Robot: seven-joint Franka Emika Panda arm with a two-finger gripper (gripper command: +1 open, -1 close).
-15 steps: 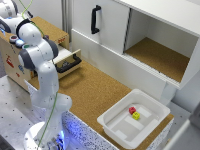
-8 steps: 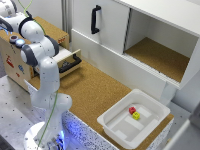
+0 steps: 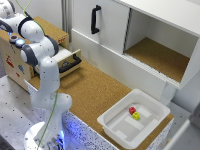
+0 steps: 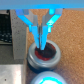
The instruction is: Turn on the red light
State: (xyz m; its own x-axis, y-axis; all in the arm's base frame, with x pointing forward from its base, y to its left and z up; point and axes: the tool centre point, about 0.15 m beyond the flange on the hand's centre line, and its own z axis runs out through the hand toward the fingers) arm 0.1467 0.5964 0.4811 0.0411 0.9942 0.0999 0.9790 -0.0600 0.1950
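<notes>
Pressing onto the red button (image 4: 44, 53), the pincer (image 4: 44, 46) has its fingers closed; no writing is legible.

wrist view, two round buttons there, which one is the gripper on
The red button: the gripper has its fingertips right over its dark red cap. The blue button sits beside it, glowing and untouched.

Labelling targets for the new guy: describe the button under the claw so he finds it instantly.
Start at the wooden box on the exterior view's left, under the white arm. In the wrist view, the round red button in a grey metal ring sits below the claw; its neighbour glows blue.
</notes>
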